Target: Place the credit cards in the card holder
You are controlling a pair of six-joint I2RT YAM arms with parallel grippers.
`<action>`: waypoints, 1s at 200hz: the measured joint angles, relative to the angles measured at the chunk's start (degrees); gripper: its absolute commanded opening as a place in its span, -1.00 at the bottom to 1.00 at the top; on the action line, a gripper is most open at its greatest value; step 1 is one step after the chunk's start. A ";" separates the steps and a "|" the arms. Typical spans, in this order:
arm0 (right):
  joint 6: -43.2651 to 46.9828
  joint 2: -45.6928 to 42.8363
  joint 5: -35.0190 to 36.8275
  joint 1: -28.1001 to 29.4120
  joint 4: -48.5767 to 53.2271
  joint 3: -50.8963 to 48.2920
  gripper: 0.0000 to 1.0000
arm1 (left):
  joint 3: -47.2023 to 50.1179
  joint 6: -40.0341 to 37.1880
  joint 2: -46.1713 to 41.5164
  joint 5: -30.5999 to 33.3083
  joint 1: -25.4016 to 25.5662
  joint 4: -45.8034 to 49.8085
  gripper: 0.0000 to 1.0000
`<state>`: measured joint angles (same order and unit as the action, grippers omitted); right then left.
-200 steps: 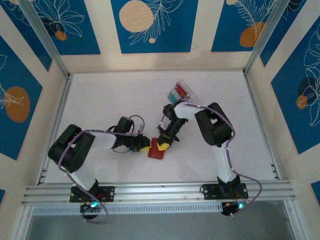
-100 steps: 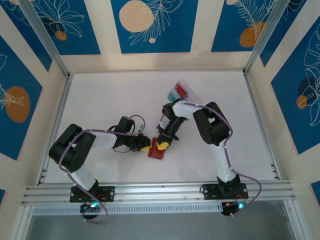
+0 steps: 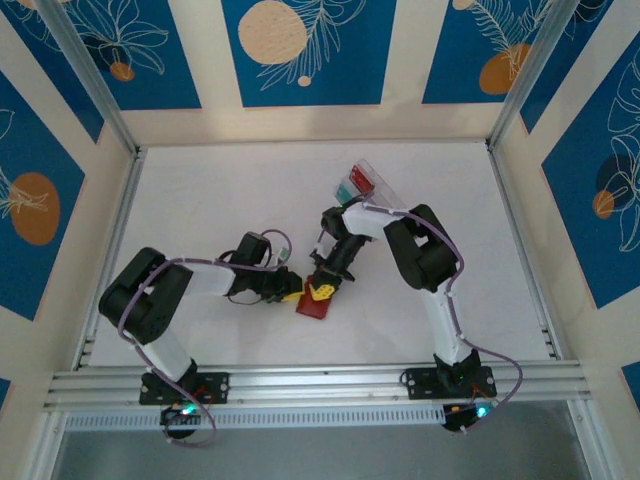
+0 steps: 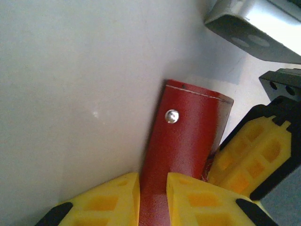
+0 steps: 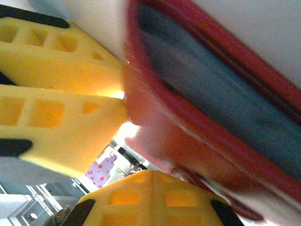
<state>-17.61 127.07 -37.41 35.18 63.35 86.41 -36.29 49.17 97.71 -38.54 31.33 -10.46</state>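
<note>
Snugly, left hand (image 4: pixel 153 188) pinches smooth red leathery card holder (image 4: pixel 190 134).

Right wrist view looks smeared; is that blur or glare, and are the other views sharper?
Right wrist view: too close to focus, the card holder a soft red smear, a blown-out bright patch above the right pincer. Left wrist view: sharper, the holder's metal snap crisp, a faint sheen on the table. Top view: even light, sharp, but the holder small.
</note>
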 measured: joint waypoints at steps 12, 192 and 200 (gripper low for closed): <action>0.02 0.13 -0.22 0.50 -1.29 0.02 -1.00 | 0.00 0.04 0.04 0.07 0.13 -0.31 -0.57; -1.77 -0.31 10.75 2.23 3.56 11.21 -0.99 | -0.13 2.84 -0.70 0.79 0.20 -0.92 -0.57; -1.90 -1.09 11.21 2.23 3.28 11.21 -0.99 | -0.13 2.82 -0.79 0.90 0.22 -0.85 -0.57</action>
<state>-19.51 125.97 -26.20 37.41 66.63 97.62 -36.42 51.99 96.92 -37.65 31.55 -11.31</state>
